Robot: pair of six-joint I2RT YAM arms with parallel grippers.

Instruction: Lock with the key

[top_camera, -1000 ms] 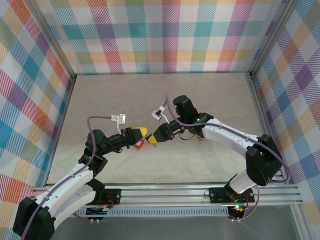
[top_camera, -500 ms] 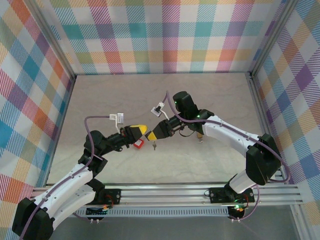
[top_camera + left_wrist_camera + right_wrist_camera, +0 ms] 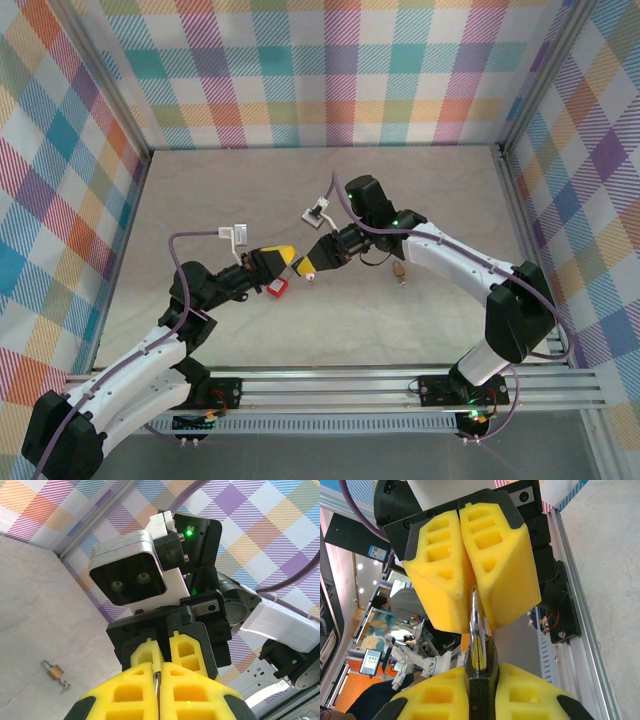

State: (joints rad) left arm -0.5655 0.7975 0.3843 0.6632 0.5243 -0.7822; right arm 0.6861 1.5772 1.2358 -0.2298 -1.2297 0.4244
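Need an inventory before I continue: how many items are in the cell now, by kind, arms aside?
Brass padlock: 1
Red item beneath the left gripper: 1
Silver metal piece clamped between it and the right gripper: 1
Total: 3, plus keys

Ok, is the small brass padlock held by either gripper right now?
No, the brass padlock lies loose on the table, off to one side.

1. This is a robotics lab: a test cell with plaid cloth walls (image 3: 330,70) on an aluminium frame (image 3: 105,80).
2. An aluminium rail (image 3: 340,385) edges the table.
3. Outside are ceiling lights (image 3: 357,567) and a screen (image 3: 371,661).
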